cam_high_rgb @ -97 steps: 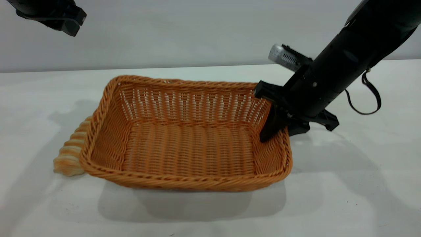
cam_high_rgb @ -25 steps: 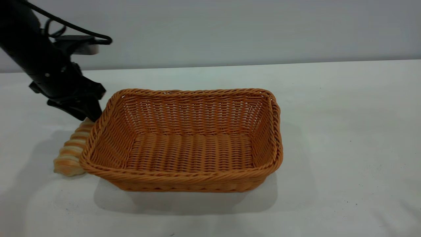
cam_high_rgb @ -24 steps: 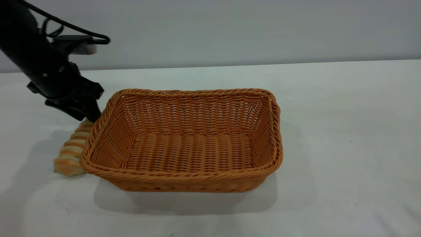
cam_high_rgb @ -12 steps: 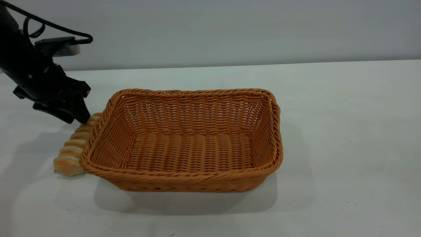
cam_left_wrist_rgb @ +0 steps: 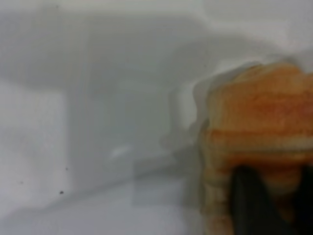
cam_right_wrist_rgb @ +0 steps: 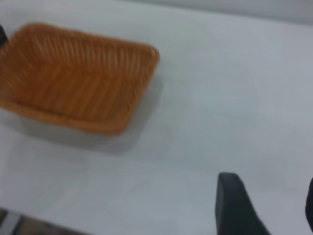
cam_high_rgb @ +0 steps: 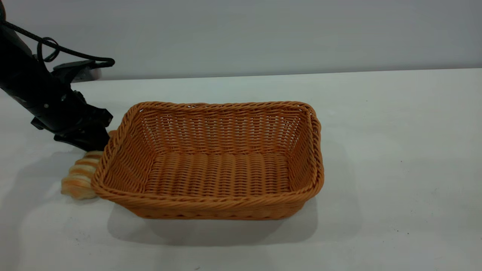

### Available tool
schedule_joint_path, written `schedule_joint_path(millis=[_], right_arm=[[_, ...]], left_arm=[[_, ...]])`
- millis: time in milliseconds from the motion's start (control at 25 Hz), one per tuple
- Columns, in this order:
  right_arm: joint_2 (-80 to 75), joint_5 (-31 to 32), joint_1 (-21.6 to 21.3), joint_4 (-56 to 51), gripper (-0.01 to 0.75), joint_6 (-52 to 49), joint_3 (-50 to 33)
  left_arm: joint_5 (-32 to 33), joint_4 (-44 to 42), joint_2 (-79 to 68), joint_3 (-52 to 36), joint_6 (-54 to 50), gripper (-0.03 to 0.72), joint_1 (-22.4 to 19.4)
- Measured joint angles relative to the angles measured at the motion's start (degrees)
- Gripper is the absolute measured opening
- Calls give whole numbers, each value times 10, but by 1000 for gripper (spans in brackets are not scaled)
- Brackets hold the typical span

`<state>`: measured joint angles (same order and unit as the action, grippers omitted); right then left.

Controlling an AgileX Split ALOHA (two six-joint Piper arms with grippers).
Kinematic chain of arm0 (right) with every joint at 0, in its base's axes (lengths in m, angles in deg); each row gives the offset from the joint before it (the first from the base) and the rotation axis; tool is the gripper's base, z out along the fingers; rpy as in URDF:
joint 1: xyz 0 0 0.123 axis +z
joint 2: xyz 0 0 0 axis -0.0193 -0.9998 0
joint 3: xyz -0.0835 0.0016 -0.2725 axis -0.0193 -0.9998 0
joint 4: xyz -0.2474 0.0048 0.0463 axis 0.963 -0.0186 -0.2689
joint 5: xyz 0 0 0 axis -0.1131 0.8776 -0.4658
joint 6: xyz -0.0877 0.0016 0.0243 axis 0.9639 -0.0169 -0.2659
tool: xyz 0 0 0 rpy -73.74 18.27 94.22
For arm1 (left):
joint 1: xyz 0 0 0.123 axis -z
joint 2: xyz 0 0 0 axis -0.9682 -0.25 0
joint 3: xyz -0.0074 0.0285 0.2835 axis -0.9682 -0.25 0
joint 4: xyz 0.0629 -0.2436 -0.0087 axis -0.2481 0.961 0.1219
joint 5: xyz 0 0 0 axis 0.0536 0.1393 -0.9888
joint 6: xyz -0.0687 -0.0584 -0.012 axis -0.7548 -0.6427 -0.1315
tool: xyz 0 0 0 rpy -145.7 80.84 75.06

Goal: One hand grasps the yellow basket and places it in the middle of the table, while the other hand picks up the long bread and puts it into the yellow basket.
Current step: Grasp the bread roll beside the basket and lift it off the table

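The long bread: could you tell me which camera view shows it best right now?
The exterior view: the long bread lies on the table against the yellow basket, with the left gripper over its far end. The left wrist view shows one blurred end. The right wrist view shows none of it.

Left side of the exterior frame is tight. The long bread [cam_high_rgb: 81, 177] lies pressed against the yellow basket [cam_high_rgb: 211, 160]'s left wall, part of it tucked under the flared rim; no gap on that side. The left gripper [cam_high_rgb: 92, 141] sits over the bread's far end, touching the basket's rim corner. Only the bread's outer flank, toward the frame's left edge, faces bare table [cam_high_rgb: 395, 150].

Basket interior open from above, nothing inside. Broad bare table to the right of the basket, also in front at lower frame and behind toward the wall.

The right gripper [cam_right_wrist_rgb: 266, 205] is held high over open table, well apart from the basket, fingers spread.
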<state>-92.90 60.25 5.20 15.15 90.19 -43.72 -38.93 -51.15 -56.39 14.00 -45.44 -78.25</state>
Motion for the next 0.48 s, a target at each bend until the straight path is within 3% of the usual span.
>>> schedule_joint_path(millis=[120, 480], right_arm=[[15, 36, 0, 12, 332, -8, 0], [71, 75, 0, 39, 332, -43, -43]], left_arm=[[-1, 0, -1, 0, 1, 47, 0], [3, -12, 9, 0, 2, 32, 0]])
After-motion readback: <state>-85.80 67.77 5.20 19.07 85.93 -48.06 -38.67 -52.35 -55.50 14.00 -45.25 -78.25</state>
